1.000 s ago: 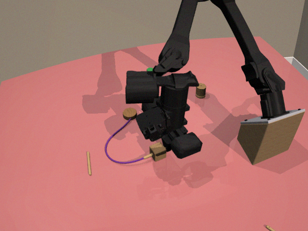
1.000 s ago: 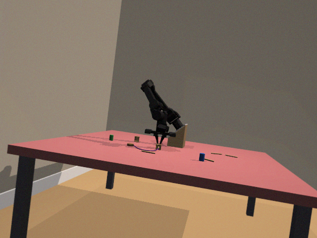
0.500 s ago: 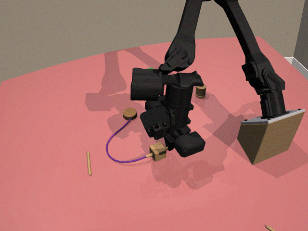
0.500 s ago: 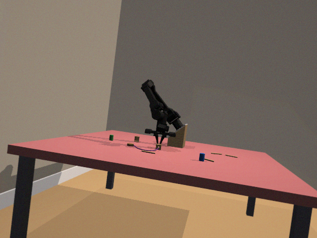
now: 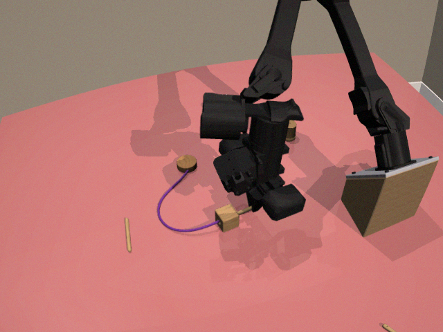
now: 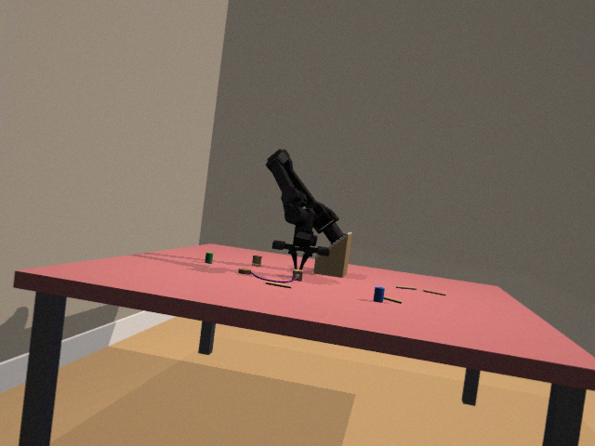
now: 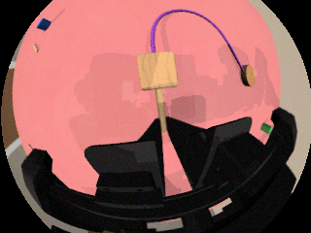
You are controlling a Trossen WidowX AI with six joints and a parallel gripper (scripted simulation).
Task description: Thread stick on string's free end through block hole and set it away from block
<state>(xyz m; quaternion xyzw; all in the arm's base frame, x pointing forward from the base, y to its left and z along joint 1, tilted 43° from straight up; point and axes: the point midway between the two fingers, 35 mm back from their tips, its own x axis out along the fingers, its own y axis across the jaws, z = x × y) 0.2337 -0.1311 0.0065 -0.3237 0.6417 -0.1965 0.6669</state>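
Note:
The wooden block [image 5: 227, 217] [image 6: 297, 275] [image 7: 156, 70] sits upright on the table. The purple string [image 5: 158, 209] [image 7: 180, 10] curves from the round wooden button [image 5: 186, 162] [image 6: 244, 270] [image 7: 249, 76] to the hole in the block's near left side in the top view. On the opposite side the thin stick [image 5: 244, 210] [image 7: 160, 104] sticks out, with no stick visible on the string side. My gripper [image 5: 254, 207] [image 6: 297, 268] [image 7: 161, 120] is shut on the stick's outer end, low over the table, fingertips a short way from the block. The stick's inner end is hidden.
A loose stick [image 5: 127, 234] [image 6: 277, 284] lies left of the block in the top view. A wooden cylinder [image 5: 291, 131] [image 6: 257, 260] stands behind the arm. A green cylinder [image 6: 208, 257] [image 7: 266, 128], a blue cylinder [image 6: 378, 295] [image 7: 44, 24] and several other sticks lie farther off.

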